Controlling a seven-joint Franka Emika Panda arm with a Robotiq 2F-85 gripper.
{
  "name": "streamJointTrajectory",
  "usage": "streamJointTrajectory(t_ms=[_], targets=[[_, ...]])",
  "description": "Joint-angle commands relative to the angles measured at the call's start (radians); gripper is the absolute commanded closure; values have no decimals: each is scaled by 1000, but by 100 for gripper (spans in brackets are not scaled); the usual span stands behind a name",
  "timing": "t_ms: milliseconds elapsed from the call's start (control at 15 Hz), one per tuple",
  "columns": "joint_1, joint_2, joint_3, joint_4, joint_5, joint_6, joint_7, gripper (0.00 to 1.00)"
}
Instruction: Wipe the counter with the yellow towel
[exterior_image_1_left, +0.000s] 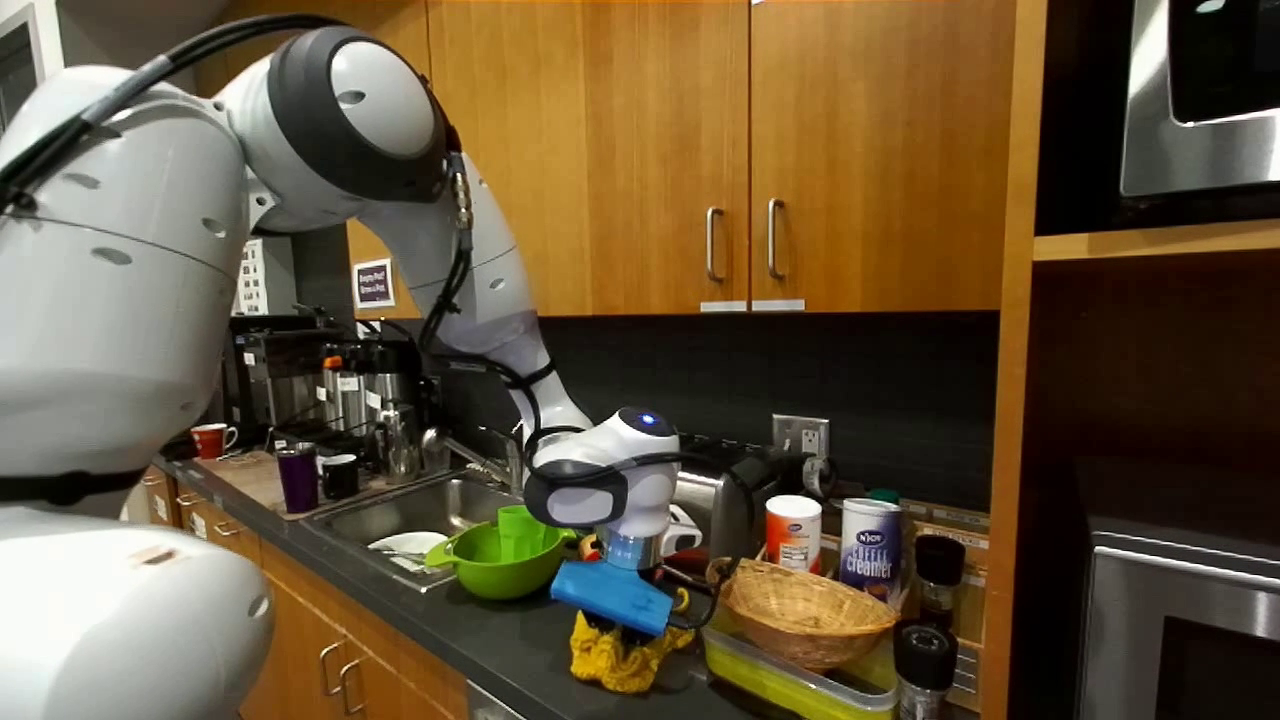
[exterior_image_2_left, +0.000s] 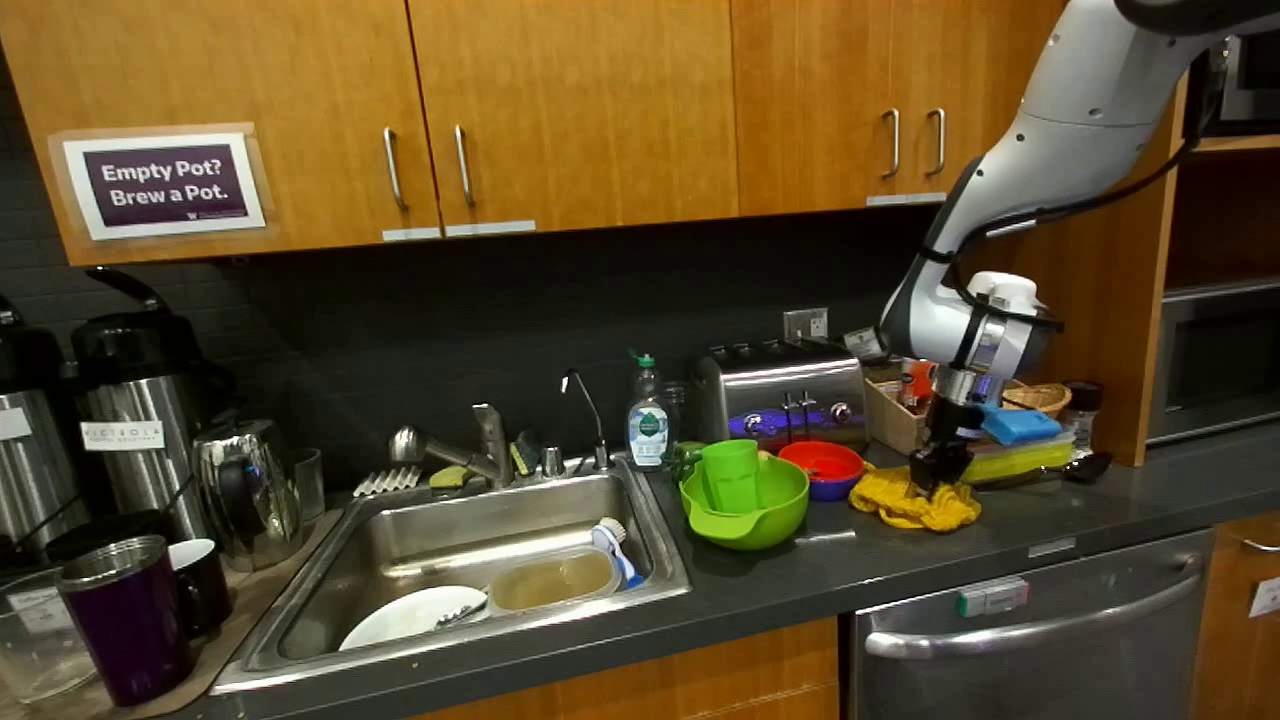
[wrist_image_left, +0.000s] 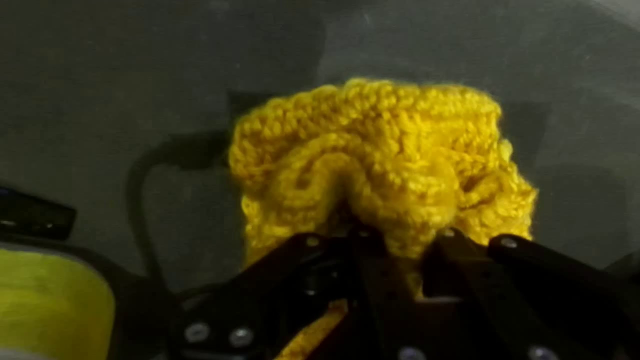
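Observation:
The yellow towel (exterior_image_1_left: 612, 665) is a crumpled, knitted cloth lying on the dark grey counter (exterior_image_1_left: 500, 630). It also shows on the counter (exterior_image_2_left: 760, 605) in an exterior view as a bunched yellow towel (exterior_image_2_left: 905, 508). In the wrist view the towel (wrist_image_left: 380, 125) fills the middle, with a fold bunched between the fingers. My gripper (wrist_image_left: 406, 240) points down and is shut on that fold. In both exterior views the gripper (exterior_image_2_left: 932, 480) (exterior_image_1_left: 622, 630) is low over the towel at the counter. The fingertips are partly hidden in the cloth.
A green bowl with a green cup (exterior_image_2_left: 745, 510) and a red bowl (exterior_image_2_left: 822, 460) stand beside the towel on the sink side. A yellow-green container (exterior_image_1_left: 790, 685) with a wicker basket (exterior_image_1_left: 800, 610) stands on its other side. A toaster (exterior_image_2_left: 785, 390) is behind. The sink (exterior_image_2_left: 470, 530) lies further along.

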Motion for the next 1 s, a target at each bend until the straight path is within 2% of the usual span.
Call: streamJointTrajectory(t_ms=[0,267,333,533,733,933], targets=[[30,-6,4,-79,-34,-42,47,96],[51,-25,33,-106,-20,-80,41,96],[-76,-42,172,-112,-74,-65,79,96],[-127,-31,279,-97,-103,-77,100,96],[-166,-15,356,-81,-133,-74,125,96],[-206,-16,382,-81,-141,-58,138,96]])
